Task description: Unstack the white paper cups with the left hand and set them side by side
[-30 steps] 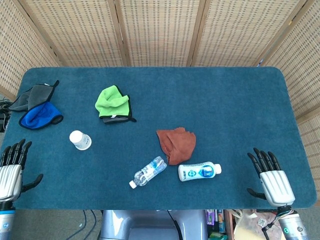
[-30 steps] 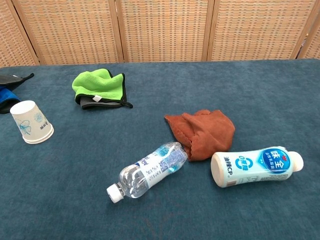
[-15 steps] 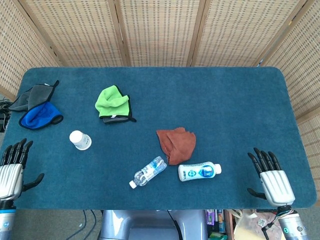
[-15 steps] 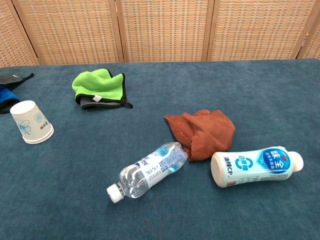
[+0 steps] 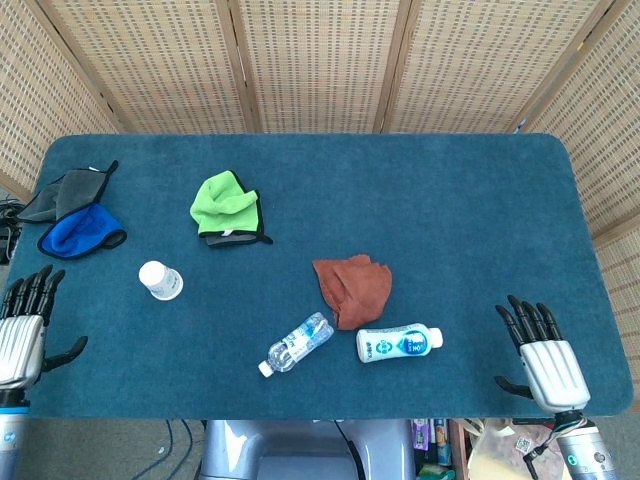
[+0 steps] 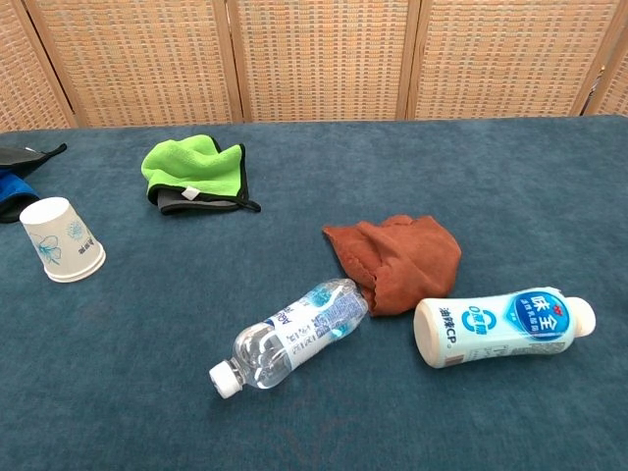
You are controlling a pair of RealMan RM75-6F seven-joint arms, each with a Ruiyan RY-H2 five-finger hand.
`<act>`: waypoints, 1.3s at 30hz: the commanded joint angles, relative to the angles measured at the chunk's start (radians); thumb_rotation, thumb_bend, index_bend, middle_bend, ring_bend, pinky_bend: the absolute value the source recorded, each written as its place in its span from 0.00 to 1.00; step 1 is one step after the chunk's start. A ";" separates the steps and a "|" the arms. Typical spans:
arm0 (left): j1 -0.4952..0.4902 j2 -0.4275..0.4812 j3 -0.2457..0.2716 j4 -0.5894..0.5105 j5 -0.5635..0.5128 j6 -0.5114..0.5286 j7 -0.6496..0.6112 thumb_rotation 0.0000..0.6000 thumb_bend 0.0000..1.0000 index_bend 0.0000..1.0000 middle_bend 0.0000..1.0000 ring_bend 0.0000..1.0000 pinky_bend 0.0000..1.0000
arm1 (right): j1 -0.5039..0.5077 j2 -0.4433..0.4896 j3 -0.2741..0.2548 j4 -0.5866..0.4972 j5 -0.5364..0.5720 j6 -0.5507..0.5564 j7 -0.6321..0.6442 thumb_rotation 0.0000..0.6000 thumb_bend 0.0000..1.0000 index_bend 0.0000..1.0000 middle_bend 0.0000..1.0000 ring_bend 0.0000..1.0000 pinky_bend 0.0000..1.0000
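The white paper cups [image 5: 160,280] stand upside down as one stack on the left part of the blue table; the chest view shows the same stack [image 6: 61,240] with a pale blue print on its side. My left hand [image 5: 22,325] hovers at the table's front left corner, fingers spread and holding nothing, well to the left of the stack. My right hand [image 5: 541,357] hovers at the front right edge, fingers apart and empty. Neither hand appears in the chest view.
A green cloth [image 5: 228,208] lies behind the stack, and blue and grey cloths [image 5: 75,212] lie at the far left. A brown cloth [image 5: 353,288], a clear water bottle [image 5: 298,342] and a white drink bottle [image 5: 398,343] lie near the front middle.
My left hand has shifted slightly up and away from the front edge. The cups and the right hand have not moved.
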 commanded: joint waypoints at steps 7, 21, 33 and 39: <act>-0.132 0.150 -0.107 -0.072 -0.215 -0.218 0.045 1.00 0.24 0.15 0.00 0.00 0.00 | 0.003 -0.003 -0.001 0.001 0.001 -0.007 -0.004 1.00 0.09 0.00 0.00 0.00 0.00; -0.379 0.169 -0.166 -0.032 -0.646 -0.507 0.217 1.00 0.24 0.20 0.00 0.00 0.00 | 0.010 -0.009 -0.001 0.006 0.010 -0.024 -0.007 1.00 0.09 0.00 0.00 0.00 0.00; -0.543 0.119 -0.121 -0.006 -0.880 -0.555 0.369 1.00 0.24 0.20 0.00 0.00 0.00 | 0.015 -0.008 0.001 0.010 0.015 -0.032 0.007 1.00 0.09 0.00 0.00 0.00 0.00; -0.602 0.079 -0.091 0.006 -0.955 -0.541 0.422 1.00 0.24 0.21 0.00 0.00 0.00 | 0.016 -0.010 -0.001 0.012 0.015 -0.035 0.007 1.00 0.09 0.00 0.00 0.00 0.00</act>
